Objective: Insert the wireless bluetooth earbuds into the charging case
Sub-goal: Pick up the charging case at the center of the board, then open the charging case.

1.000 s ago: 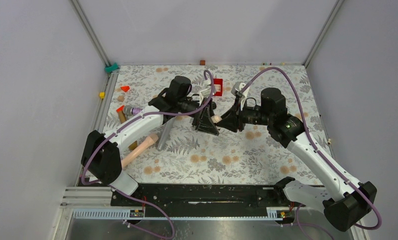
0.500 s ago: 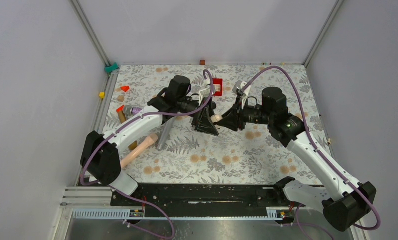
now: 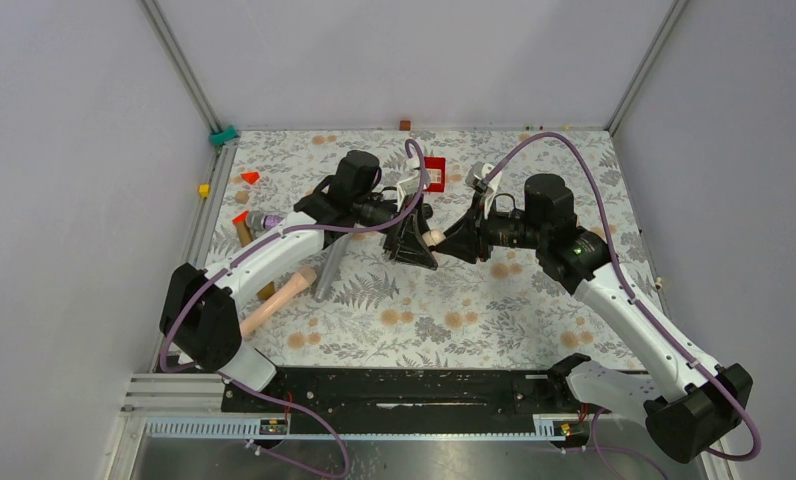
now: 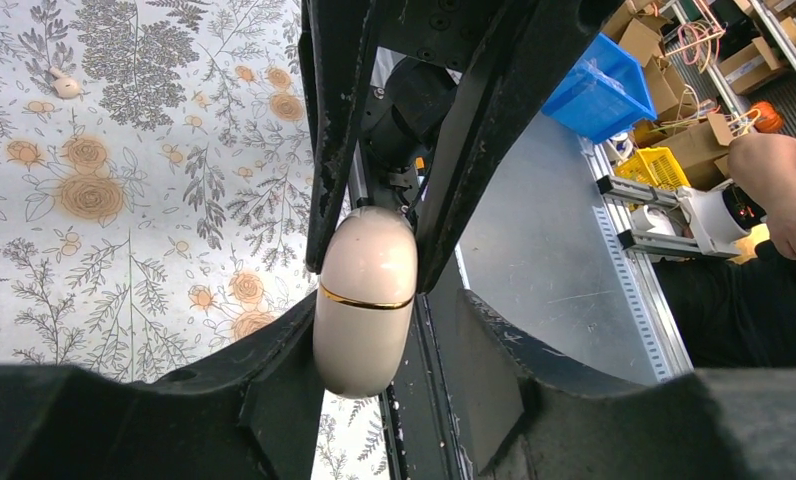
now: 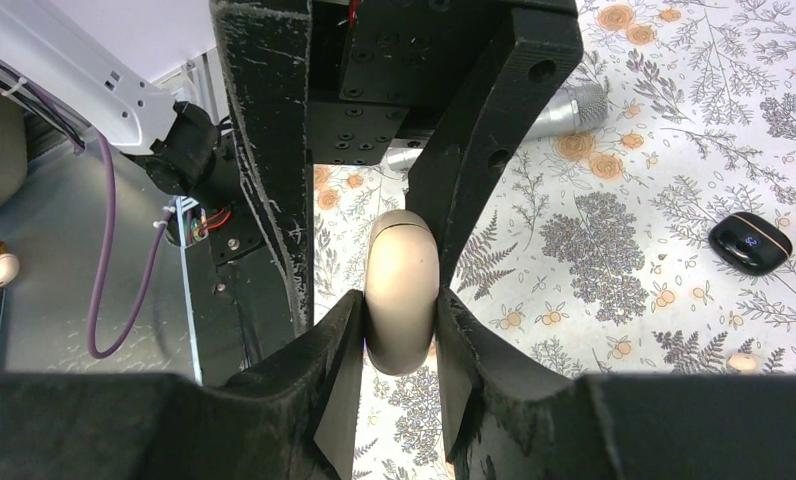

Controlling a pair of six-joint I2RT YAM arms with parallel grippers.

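Above the middle of the desk [image 3: 424, 320], your right tool [image 5: 399, 300] was clamped on a beige capsule case [image 5: 401, 250]. Your left tool [image 4: 386, 320] stood apart around its other end, one finger touching. In the right wrist view, the black charging case [image 5: 749, 243] lay on the desk at its 3 o'clock.

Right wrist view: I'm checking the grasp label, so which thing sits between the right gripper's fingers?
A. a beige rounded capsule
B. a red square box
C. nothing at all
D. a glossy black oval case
A: the beige capsule stands pinched between the fingers of the right gripper, while the black case lies apart from it, off to the side.
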